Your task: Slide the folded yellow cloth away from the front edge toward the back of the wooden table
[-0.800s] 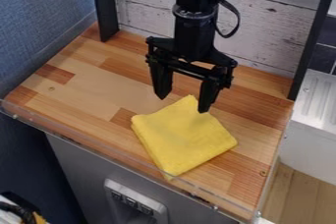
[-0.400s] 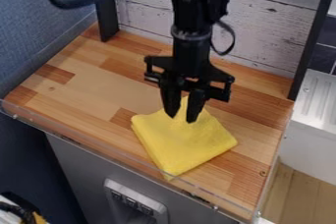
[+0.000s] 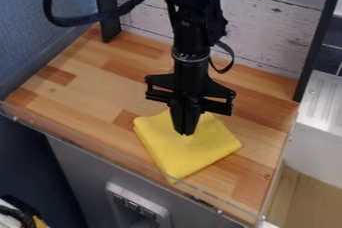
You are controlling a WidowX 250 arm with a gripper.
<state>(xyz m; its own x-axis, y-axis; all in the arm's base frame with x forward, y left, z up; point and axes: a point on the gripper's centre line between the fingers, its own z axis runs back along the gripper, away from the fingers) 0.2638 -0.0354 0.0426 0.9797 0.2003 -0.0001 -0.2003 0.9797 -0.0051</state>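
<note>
Yellow cloth [image 3: 194,157] lies loosely folded beneath the pincer [image 3: 185,133], whose fingers hang down together over its far part; whether any fabric is caught between them, I cannot tell. With so thin and soft a thing, a good grip would want the tips right down in the folds, gathering a small ridge from more than one layer, since a shallow pinch could slip or peel off only the top. Pressing hard against the wooden table [image 3: 87,89] just underneath would be poor practice; a light touch is enough. A slow, straight lift would then show whether the cloth is held before any sideways pull. Farther out, the cloth's nearest corner lies close to the table's front edge, so dragging it that way risks an overhang.
</note>
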